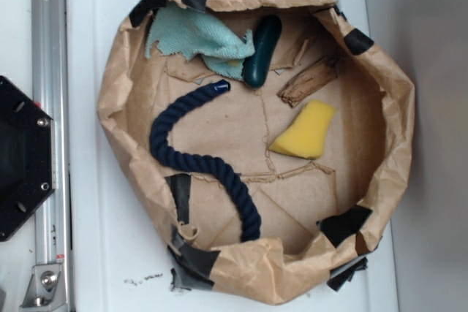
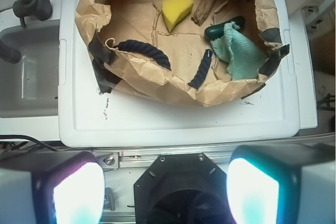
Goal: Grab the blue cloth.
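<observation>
In the exterior view, left to right: the rope (image 1: 197, 158), then the cloth (image 1: 194, 38) at 11 o'clock in the paper bowl (image 1: 117, 107), touching the green thing (image 1: 262, 50), then the sponge (image 1: 306, 131). Our gripper (image 2: 165, 192) is far off, fingers (image 2: 79, 195) spread. We should descend on the cloth's free left part, away from the green thing.
</observation>
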Controlling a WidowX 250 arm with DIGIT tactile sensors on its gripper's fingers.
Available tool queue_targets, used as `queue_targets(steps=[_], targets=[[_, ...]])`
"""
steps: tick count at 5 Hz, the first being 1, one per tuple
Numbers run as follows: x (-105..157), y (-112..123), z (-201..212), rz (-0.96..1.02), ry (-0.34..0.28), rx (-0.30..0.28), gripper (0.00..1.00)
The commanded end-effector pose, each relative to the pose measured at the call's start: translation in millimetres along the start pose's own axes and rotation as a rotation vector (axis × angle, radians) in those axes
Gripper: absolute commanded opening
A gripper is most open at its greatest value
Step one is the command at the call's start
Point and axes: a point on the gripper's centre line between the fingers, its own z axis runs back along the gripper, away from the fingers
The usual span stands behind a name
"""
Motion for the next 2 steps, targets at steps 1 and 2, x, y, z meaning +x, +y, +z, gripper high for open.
queue_targets(steps=[1, 2], targets=[[0.0, 0.0, 0.0, 0.0, 0.0, 0.0, 1.0], [32.7, 27.8, -41.1, 0.061, -0.042, 0.088, 1.0]])
